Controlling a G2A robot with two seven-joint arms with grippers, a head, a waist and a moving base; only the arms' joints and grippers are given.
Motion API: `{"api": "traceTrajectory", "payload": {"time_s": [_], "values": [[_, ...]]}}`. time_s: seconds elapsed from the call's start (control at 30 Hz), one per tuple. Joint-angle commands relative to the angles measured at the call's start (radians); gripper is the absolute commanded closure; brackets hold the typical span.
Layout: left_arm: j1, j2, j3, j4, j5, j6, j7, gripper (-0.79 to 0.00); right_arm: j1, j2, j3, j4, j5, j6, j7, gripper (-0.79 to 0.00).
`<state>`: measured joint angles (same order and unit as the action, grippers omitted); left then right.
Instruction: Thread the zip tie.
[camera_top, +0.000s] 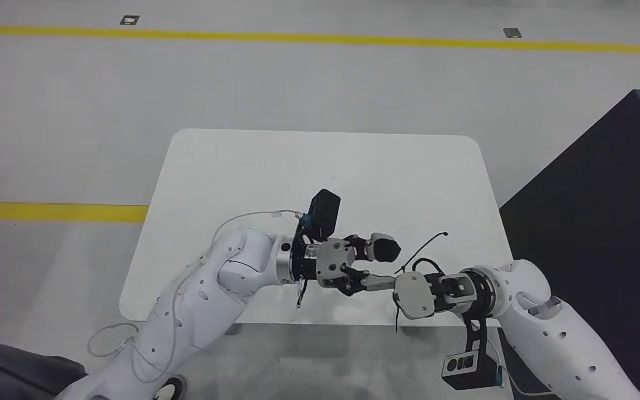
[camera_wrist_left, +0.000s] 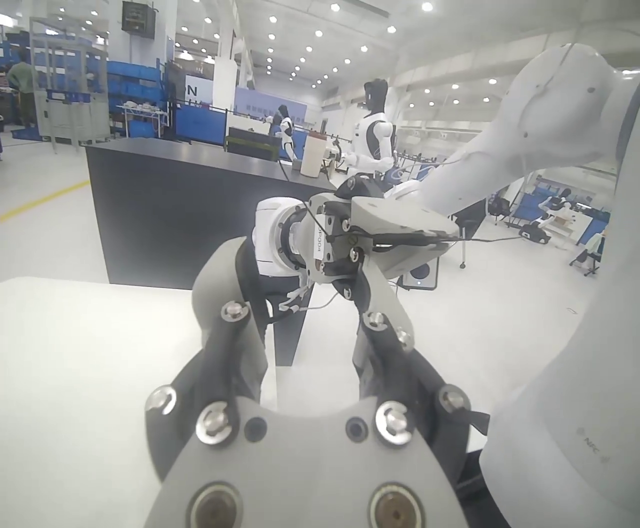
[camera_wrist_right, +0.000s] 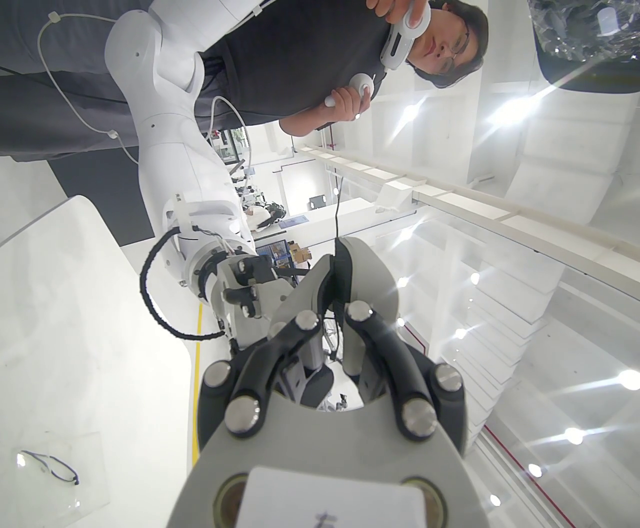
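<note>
Right gripper (camera_wrist_right: 336, 265) is pinched shut on the zip tie (camera_wrist_right: 338, 210), held in the air over the table's (camera_top: 300, 180) near edge, towards its right corner. The thin black strand sticks out free on both sides of the grip. Facing it, the left gripper (camera_wrist_left: 300, 270) has its jaws wide apart and nothing in them. One of its fingers looks to be touching, or all but touching, the right gripper's side.

From where I stand, the worry is how crowded those two are. If the left jaws shut now, they could land on the other gripper's metal rather than on the strand, and a knock could twist the tie out of line. The strand looks springy, so its free end may flick aside as it is approached. I can't make out the tie's head, so I can't tell which end is being offered. If the right gripper's hold slips, the tie would likely drop past the near edge to the floor.

On the table lies a clear sheet (camera_wrist_right: 55, 465) with another black loop on it.
</note>
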<state>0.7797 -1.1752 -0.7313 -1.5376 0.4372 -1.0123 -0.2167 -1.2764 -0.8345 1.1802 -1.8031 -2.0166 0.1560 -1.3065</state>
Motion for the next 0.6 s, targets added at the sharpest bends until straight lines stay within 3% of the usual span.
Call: {"api": "traceTrajectory", "payload": {"time_s": [0.0,0.57], "values": [[-0.003,0.005,0.007,0.002,-0.003,0.0,0.015,-0.376,0.0,0.0,0.0,0.0,0.0,0.0,0.0,0.0],[-0.067,0.021,0.082,0.028,0.021,0.0,0.096,-0.329,0.0,0.0,0.0,0.0,0.0,0.0,0.0,0.0]]}}
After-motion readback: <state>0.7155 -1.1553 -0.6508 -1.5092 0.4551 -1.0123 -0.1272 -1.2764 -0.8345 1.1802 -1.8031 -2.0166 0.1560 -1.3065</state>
